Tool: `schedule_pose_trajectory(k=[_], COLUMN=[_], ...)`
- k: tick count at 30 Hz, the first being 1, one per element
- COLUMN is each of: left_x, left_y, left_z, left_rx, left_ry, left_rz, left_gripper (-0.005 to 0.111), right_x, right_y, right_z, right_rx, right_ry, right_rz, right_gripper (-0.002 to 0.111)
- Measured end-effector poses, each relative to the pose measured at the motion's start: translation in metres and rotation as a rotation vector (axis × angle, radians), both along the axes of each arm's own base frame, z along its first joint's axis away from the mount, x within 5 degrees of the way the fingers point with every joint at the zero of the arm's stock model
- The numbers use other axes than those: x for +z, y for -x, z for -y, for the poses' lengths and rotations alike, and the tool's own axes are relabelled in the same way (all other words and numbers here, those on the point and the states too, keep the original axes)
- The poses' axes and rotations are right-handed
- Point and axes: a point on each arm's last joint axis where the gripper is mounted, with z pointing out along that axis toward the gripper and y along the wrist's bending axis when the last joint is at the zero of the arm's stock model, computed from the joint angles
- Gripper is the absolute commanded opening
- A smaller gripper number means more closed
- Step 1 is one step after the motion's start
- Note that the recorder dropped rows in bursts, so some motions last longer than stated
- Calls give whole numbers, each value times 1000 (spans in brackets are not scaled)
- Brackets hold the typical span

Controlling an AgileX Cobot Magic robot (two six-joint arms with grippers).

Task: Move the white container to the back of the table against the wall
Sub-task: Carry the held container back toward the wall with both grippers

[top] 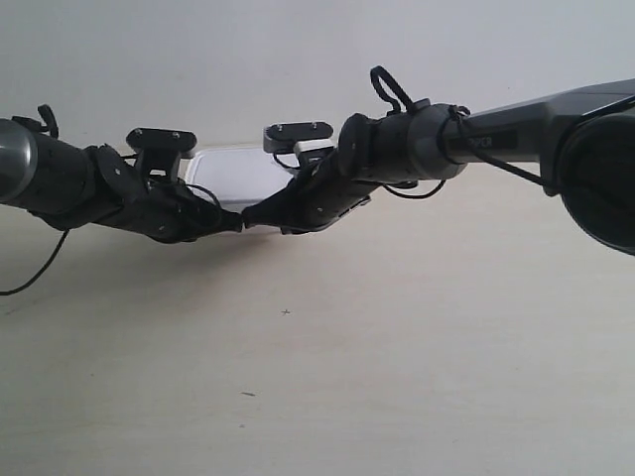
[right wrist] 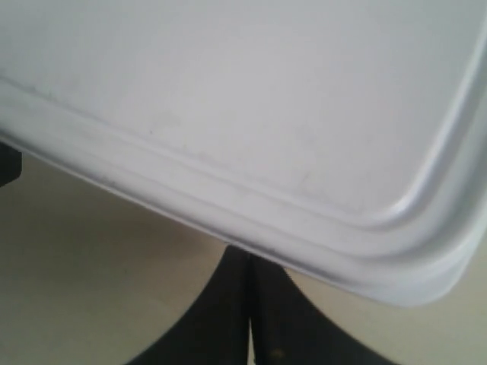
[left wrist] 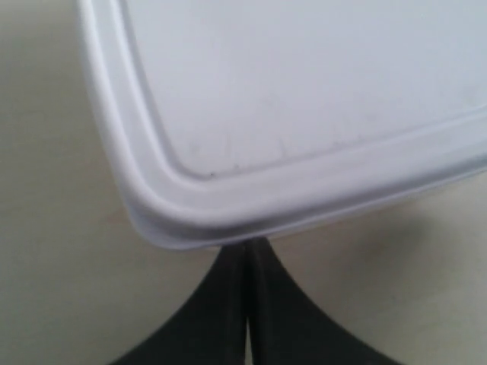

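Observation:
The white container (top: 230,175) lies flat at the back of the table (top: 397,347), close to the wall (top: 298,59); the arms hide much of it. The two arms meet in front of it, so the gripper of the arm at the exterior view's left (top: 232,222) and the gripper of the arm at the exterior view's right (top: 254,217) are tip to tip. In the left wrist view my left gripper (left wrist: 247,249) is shut, its tips against the container's (left wrist: 304,99) rounded corner rim. My right gripper (right wrist: 249,260) is shut too, its tips under the long edge of the container (right wrist: 243,99).
A black cable (top: 40,268) hangs from the arm at the exterior view's left and trails over the table. Tiny dark specks (top: 286,312) mark the table in front. A dark shape (right wrist: 6,163) shows at the edge of the right wrist view.

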Motion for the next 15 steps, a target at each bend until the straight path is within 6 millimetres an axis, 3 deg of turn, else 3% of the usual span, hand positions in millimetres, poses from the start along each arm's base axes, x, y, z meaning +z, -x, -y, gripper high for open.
schedule_pose_trajectory(k=[15], left_x=[9], left_y=[-21], left_z=[5], left_rx=[-2], left_ry=[10], left_rz=[62], left_gripper=[0], right_x=[5], right_y=[-19], right_z=[8], right_rx=[-32], right_ry=[0], right_rz=[39], right_gripper=[0])
